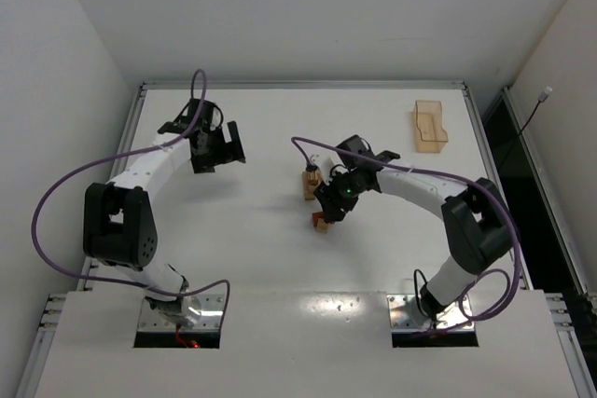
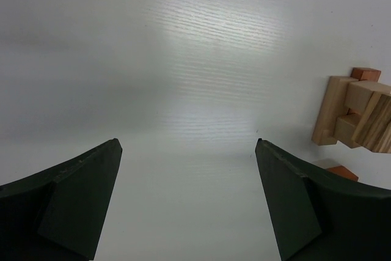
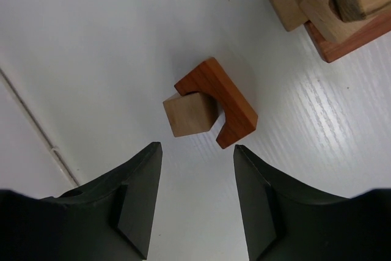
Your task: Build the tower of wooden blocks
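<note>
The tower [image 1: 310,182] is a short pile of tan and reddish-brown wood blocks at the table's middle. It shows at the right edge of the left wrist view [image 2: 357,114] and at the top right of the right wrist view [image 3: 333,10]. A reddish-brown arch [image 3: 220,99] lies on the table with a tan cube [image 3: 190,114] set in its opening; both lie just in front of the tower [image 1: 322,222]. My right gripper [image 3: 197,146] is open and empty, just short of the cube and arch. My left gripper [image 2: 187,142] is open and empty over bare table, left of the tower.
A translucent tan open tray [image 1: 430,126] stands at the back right of the table. A metal rail [image 1: 298,84] runs along the far edge. The white table [image 1: 261,267] lies between the arms' bases and the blocks.
</note>
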`<action>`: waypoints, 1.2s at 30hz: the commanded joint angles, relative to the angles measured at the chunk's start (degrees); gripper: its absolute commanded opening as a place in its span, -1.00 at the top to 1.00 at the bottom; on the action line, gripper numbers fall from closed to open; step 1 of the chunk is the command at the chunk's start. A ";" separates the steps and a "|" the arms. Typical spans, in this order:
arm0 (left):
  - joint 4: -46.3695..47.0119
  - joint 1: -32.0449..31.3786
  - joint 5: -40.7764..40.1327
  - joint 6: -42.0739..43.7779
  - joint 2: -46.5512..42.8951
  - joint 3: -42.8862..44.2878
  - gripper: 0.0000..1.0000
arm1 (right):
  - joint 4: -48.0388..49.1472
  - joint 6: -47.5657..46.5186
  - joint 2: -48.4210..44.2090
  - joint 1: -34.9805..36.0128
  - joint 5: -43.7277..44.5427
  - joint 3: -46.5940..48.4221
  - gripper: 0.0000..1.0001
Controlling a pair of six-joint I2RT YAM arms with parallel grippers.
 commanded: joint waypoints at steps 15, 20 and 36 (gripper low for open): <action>1.43 2.16 2.36 0.01 3.00 2.62 -0.79 | 1.13 0.68 6.66 -4.74 -1.54 6.60 0.02; 1.43 2.16 2.89 0.01 4.05 3.14 -0.79 | 1.66 0.68 7.72 -4.74 -2.32 7.13 0.02; 1.43 2.69 3.42 -0.52 5.10 3.15 -0.79 | 1.04 -0.37 9.38 -4.21 -3.91 7.65 0.00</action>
